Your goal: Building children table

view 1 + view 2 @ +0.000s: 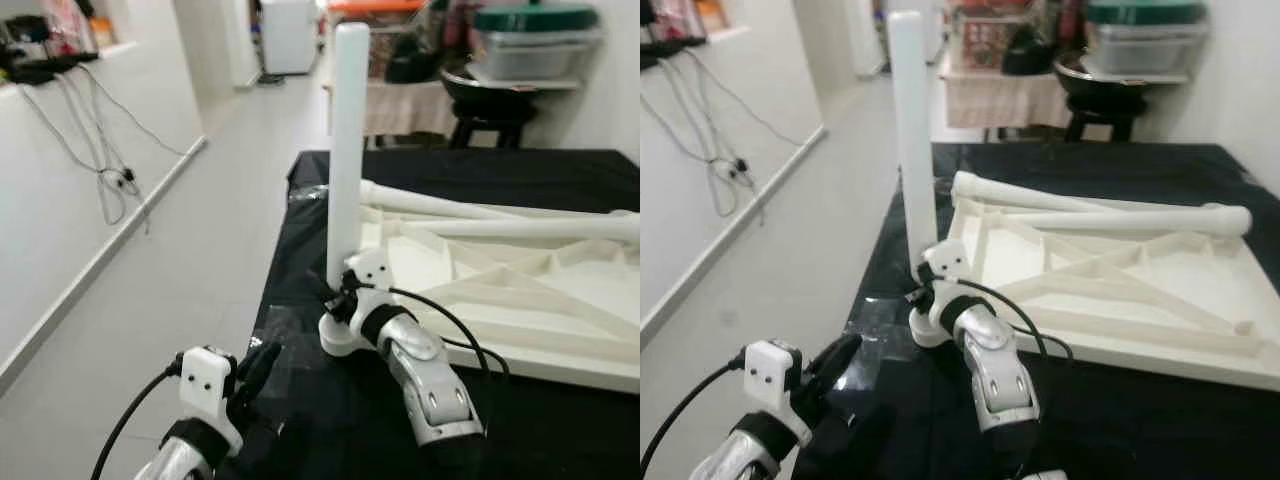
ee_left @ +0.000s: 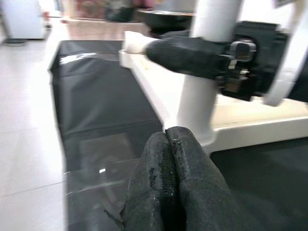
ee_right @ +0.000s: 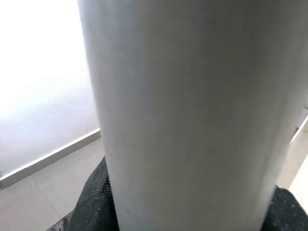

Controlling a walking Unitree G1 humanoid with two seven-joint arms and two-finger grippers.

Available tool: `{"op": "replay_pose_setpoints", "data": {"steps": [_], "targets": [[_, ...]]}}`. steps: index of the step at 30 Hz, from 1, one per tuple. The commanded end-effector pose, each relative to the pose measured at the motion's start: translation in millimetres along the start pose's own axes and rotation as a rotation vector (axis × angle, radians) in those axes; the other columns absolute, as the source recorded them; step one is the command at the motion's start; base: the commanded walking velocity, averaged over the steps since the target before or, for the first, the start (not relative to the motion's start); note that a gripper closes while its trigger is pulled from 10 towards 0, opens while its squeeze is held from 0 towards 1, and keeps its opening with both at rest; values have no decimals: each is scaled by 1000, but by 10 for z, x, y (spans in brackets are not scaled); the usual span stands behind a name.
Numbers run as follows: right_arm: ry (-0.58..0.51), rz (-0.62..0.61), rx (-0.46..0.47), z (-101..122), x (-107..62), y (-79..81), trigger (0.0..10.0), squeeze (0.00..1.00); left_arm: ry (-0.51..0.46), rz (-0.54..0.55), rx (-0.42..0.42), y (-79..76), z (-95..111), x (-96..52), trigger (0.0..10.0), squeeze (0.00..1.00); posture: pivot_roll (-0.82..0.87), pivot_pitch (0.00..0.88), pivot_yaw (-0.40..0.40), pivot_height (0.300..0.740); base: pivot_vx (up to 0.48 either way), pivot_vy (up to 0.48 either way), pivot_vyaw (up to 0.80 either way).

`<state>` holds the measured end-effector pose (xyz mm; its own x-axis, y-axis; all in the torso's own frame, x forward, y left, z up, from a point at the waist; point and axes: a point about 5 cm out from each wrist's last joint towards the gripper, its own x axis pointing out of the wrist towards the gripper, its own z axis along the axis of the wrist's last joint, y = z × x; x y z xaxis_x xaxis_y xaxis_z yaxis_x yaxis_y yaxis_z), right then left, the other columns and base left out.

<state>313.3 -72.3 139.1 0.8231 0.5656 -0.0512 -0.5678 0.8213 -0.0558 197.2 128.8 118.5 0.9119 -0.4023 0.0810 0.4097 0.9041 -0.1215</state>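
White table leg [image 1: 348, 150]: smooth round tube, standing upright at the corner of the upturned tabletop [image 1: 1160, 300], its flared foot seated there, at about 9 o'clock from the tabletop's centre. Tabletop is a white plastic tray shape lying underside up, ribbed with diagonal struts; two more white legs [image 1: 1100, 215] lie across its far edge at 12 o'clock, one touching the other at an angle.

Right gripper [image 1: 340, 295]: clamped on the upright leg low down, just above the foot; black fingers [image 3: 94, 197] wrap both sides of the tube in the right wrist view. Silver forearm reaches up from 6 o'clock, wrist bent, black cable looping beside it.

Left gripper [image 2: 171, 159]: fingers pressed together, holding nothing, pointing at the leg's foot from near by, low over the table at 7 o'clock of the leg.

Everything rests on a table under a black cloth [image 1: 330, 400], glossy patch near the left gripper. Pale tiled floor [image 1: 190, 270] at 9 o'clock; white wall with hanging cables [image 1: 105, 170] at 10 o'clock. Far at 1 o'clock, a lidded storage bin [image 1: 535, 40], contents cannot be told
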Motion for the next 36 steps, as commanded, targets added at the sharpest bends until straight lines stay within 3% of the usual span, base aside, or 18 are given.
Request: {"op": "replay_pose_setpoints", "data": {"steps": [1,2,5,6,8,9,11,14,18,19,20,22,24,30,31,32,33,36], "targets": [[141,19,34,-306,-44,23,0,0,20,-7,8,7,-18,-7,10000,0,3,55,22,740,0,0,0],[144,22,16,-281,3,27,10000,0,19,-3,13,11,-15,-3,10000,0,4,56,22,740,0,0,0],[150,4,27,-245,-2,48,10000,0,16,4,17,18,-10,-2,10000,0,4,56,22,740,0,0,0],[152,-12,27,-218,-32,47,10000,690,15,5,16,22,-8,-1,10000,0,4,56,21,740,0,0,0],[154,-24,27,-199,-57,45,10000,690,15,6,16,25,-7,0,10000,0,4,56,21,740,0,0,0],[151,-14,33,-182,-77,31,10000,1000,15,5,15,27,-8,3,10000,0,1,55,22,740,0,0,0],[149,-4,38,-172,-89,22,10000,1000,15,5,14,29,-8,4,10000,0,1,55,22,740,0,0,0],[63,204,99,-35,-98,25,10000,1000,13,2,11,38,-5,6,10000,0,-5,57,25,740,0,0,0],[-9,468,43,122,-118,41,10000,1000,13,1,10,42,-3,13,10000,0,9,50,27,740,0,0,0],[-9,468,43,122,-118,41,10000,1000,13,1,10,42,-3,13,10000,0,9,50,27,740,0,0,0],[-15,573,-5,164,-103,14,10000,0,13,1,11,39,-5,17,10000,0,13,47,26,740,0,0,0],[-15,573,-5,164,-103,14,10000,0,13,1,11,39,-5,17,10000,0,13,47,26,740,0,0,0],[14,727,-64,203,8,-64,10000,0,12,1,12,32,-11,28,10000,0,18,42,24,740,0,0,0],[45,800,-38,213,152,-61,10000,0,12,2,11,25,-16,36,10000,0,30,37,23,740,0,0,0],[47,805,-30,215,183,-62,1216,0,12,2,11,24,-17,36,10000,0,30,37,23,740,0,0,0],[48,806,-26,214,204,-69,1216,0,12,2,11,23,-18,37,10000,0,30,37,23,740,0,0,0],[59,787,-27,202,236,-87,0,0,12,1,10,19,-18,39,10000,0,34,37,21,740,0,0,0],[65,782,-30,192,255,-105,0,0,12,1,10,17,-19,41,10000,0,34,37,21,740,0,0,0]]}}
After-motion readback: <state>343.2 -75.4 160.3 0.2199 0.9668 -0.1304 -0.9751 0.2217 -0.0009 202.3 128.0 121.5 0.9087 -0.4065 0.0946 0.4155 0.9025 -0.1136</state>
